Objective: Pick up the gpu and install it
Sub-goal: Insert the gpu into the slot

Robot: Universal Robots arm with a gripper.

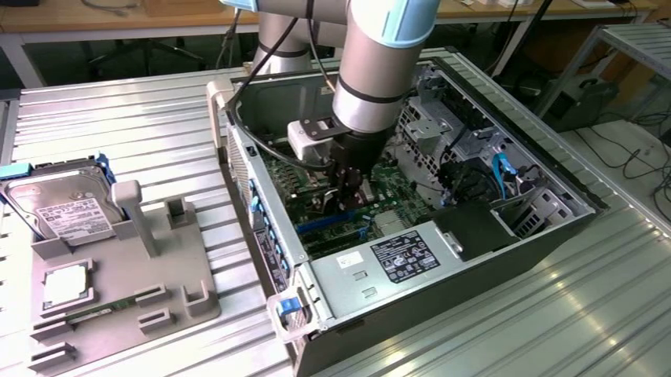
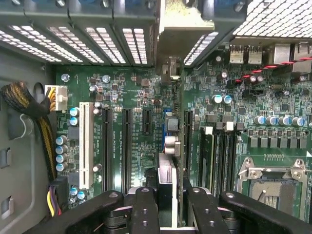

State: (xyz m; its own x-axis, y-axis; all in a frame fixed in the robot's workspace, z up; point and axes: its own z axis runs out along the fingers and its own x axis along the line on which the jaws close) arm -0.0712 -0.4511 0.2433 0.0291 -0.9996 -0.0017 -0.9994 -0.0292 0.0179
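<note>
Item: thin dark gpu card (image 2: 168, 183), edge-on, clamped in the black two-fingered end effector (image 2: 165, 207), jaws part-closed on it, inside the open grey computer case (image 1: 545, 228), just above the green motherboard (image 2: 131, 97) (slot beneath). Advice: keep card square over slot, press evenly.

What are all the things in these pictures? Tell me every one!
computer case: one, black, open, on the table
table: one, silvery ridged metal, under everything
circuit board: one, green, inside the case
power box: one, silver with a dark label, at the case's near end
wire bundle: one, yellow and black, beside the circuit board
parts holder: one, grey, at the exterior view's left
hard drive: one, silver with a white label, standing in the holder
memory stick: one, green, lying in the holder
graphics card: one, dark, edge-on over the board's slots
arm: one, grey, reaching into the case
gripper: one, black, shut on the graphics card
</note>
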